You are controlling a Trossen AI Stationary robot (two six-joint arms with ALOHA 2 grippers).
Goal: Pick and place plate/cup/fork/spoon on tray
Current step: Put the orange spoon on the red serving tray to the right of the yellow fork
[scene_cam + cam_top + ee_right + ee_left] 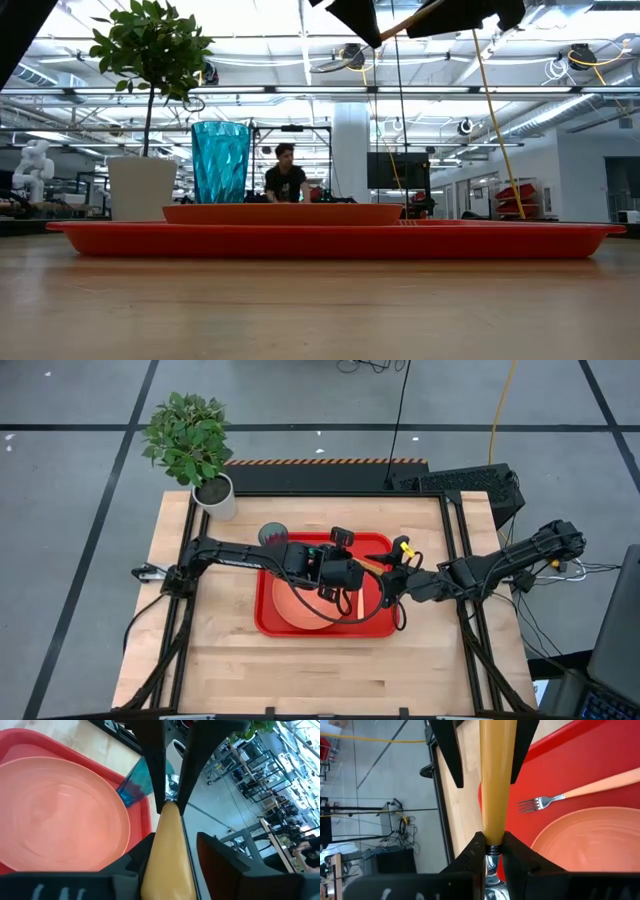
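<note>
The red tray [268,622] lies mid-table with the salmon plate [298,608] on it and the teal cup [272,536] at its far left corner. The fork [540,801] lies flat on the tray beside the plate. My left gripper [362,567] is shut on the spoon [380,563], above the tray's right part. My right gripper [393,573] is open. Its fingers stand on either side of the spoon handle's free end [167,860], and a gap shows beside one finger [220,855]. My left gripper pinches the spoon's neck [492,849], where the orange-tan handle meets the metal, between its two fingers. The fingers come slanting down from the table's left. The handle runs on past the fingertips toward the table's right, lifted clear of the tray. My right gripper: I cannot tell whether a finger touches the handle.
A white plant pot [217,495] stands at the table's far left corner. Bare wood lies in front of the tray [320,670] and to its left. In the low view a person [286,178] sits in the room beyond the table.
</note>
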